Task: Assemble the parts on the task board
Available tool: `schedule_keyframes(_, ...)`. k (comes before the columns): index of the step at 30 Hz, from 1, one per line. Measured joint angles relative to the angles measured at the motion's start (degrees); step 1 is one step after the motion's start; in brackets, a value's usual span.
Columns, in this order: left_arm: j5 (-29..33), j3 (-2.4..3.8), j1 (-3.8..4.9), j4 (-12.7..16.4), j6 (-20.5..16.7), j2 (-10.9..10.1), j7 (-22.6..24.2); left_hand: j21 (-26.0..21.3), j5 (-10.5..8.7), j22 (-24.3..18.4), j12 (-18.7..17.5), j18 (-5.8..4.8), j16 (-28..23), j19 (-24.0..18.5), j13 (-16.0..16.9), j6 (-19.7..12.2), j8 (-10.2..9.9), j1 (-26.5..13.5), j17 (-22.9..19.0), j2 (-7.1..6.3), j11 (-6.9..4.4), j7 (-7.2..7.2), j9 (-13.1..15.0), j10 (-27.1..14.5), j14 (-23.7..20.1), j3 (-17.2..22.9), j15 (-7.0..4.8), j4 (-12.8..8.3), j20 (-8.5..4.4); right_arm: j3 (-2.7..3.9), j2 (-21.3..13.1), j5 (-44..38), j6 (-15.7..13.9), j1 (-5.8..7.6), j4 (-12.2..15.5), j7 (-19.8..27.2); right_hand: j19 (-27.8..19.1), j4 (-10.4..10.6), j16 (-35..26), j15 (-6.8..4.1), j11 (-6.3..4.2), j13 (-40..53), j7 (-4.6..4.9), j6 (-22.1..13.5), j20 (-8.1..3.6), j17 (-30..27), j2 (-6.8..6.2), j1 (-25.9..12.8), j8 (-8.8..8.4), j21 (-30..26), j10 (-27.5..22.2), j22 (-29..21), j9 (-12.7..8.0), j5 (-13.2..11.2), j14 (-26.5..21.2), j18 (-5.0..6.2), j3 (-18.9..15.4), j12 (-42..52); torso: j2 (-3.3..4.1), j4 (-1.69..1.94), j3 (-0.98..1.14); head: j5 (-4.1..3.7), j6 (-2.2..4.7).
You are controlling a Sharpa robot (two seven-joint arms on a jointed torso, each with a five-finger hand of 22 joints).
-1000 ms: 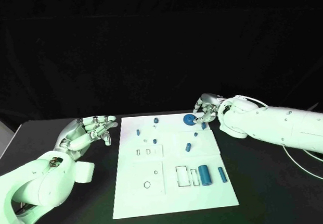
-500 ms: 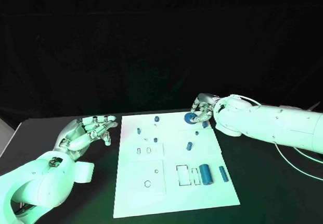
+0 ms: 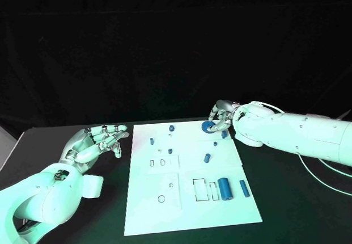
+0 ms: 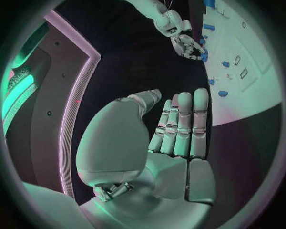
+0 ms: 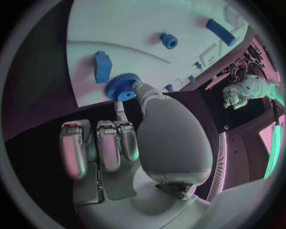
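Since a second ago, your right hand has crept a bit further over the far right corner of the white board, where the blue toothed wheel sits. Your fingers now pinch that wheel at the board's edge. I think you are picking it up. Next, lift it gently and find its spot. Your left hand waits beside the board, fingers apart, holding nothing.

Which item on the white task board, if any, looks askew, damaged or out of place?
Nothing looks damaged. The round blue toothed gear sits at the white task board far edge, overhanging it in the right wrist view, with the right hand fingers touching it.
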Motion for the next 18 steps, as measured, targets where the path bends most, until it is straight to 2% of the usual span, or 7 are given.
schedule_keyframes(4, -0.04, 0.00, 0.00, 0.00, 0.02, 0.00, -0.06, 0.00, 0.00, 0.08, 0.00, 0.00, 0.00, 0.00, 0.01, 0.00, 0.00, 0.00, 0.00, 0.00, 0.00, 0.00, 0.00, 0.00, 0.00, 0.00, 0.00, 0.00, 0.00, 0.00, -0.05, 0.01, -0.02, 0.00, 0.16, 0.08, 0.00, 0.35, 0.00, 0.00, -0.04, 0.00, -0.61, 1.62, 0.00, 0.00, 0.54, 0.55, 0.88, 0.23, 0.04, 0.00, 0.05, -0.11, 0.00, 0.00, 0.75, 0.61, 0.00, -0.02, 0.02, -0.05, -0.07)
schedule_keyframes(6, -0.06, 0.00, 0.00, 0.00, 0.04, -0.01, -0.09, 0.00, 0.00, 0.08, 0.00, 0.00, 0.00, 0.00, 0.01, 0.00, 0.00, 0.00, 0.00, 0.00, 0.00, 0.00, 0.00, 0.00, 0.00, 0.00, 0.00, 0.00, 0.00, -0.01, -0.10, 0.01, -0.16, 0.00, 0.31, 0.15, 0.00, 0.07, 0.00, -0.17, -0.63, 0.00, -1.05, 2.25, 0.00, -0.01, 0.90, 0.93, 1.31, 0.23, 0.16, 0.00, 0.07, -0.14, -0.17, 0.00, 1.83, 0.67, 0.00, 0.00, 0.04, -0.07, -0.08)
schedule_keyframes(9, -0.08, 0.00, 0.00, 0.00, 0.06, -0.01, -0.14, 0.00, 0.00, 0.08, 0.00, 0.00, 0.00, 0.00, 0.01, 0.00, 0.00, 0.00, 0.00, 0.00, 0.00, 0.00, -0.01, 0.00, 0.00, 0.00, 0.00, 0.00, 0.00, -0.07, -0.23, -0.35, -0.93, -0.10, 0.93, 0.41, 0.00, -0.48, 0.00, -0.64, -0.79, -0.01, -1.05, 2.49, -0.03, -0.01, 0.96, 1.93, 1.69, 0.65, 0.09, -0.01, 0.07, 0.07, 0.01, 0.00, 3.15, 0.91, 0.00, 0.02, 0.03, -0.07, -0.05)
schedule_keyframes(10, -0.08, 0.00, 0.00, 0.00, 0.07, -0.01, -0.16, 0.00, 0.00, 0.08, 0.00, 0.00, 0.00, 0.00, 0.01, 0.00, 0.00, 0.00, 0.00, 0.00, 0.00, 0.00, -0.01, 0.00, 0.00, 0.00, 0.00, 0.00, 0.00, -0.08, -0.29, -0.68, -1.53, -0.12, 1.26, 0.59, -0.08, -0.78, 0.00, -0.74, -1.15, -0.01, -0.89, 2.66, -0.38, -0.01, 1.11, 2.08, 1.69, 0.66, 0.12, -0.01, 0.05, 0.16, -0.10, 0.01, 3.75, 0.99, -0.01, 0.02, 0.03, -0.07, -0.02)
schedule_keyframes(18, -0.12, 0.00, 0.00, -0.05, 0.11, 0.01, -0.25, 0.00, 0.00, 0.07, 0.00, 0.01, 0.00, -0.21, 0.01, 0.00, 0.00, 0.00, -0.06, 0.00, 0.00, 0.00, 0.04, 0.00, 0.00, 0.00, 0.00, 0.00, -0.21, -0.09, -0.47, -4.28, -8.24, -0.13, 3.67, 2.41, 0.10, -0.80, 0.00, -1.05, -1.25, -0.01, -0.88, 2.69, -0.54, -0.01, 1.33, 2.31, 1.69, 0.93, 0.22, -0.01, -0.14, 0.15, 0.00, 0.01, 5.12, 0.99, 0.00, 0.01, 0.01, 0.04, 0.19)
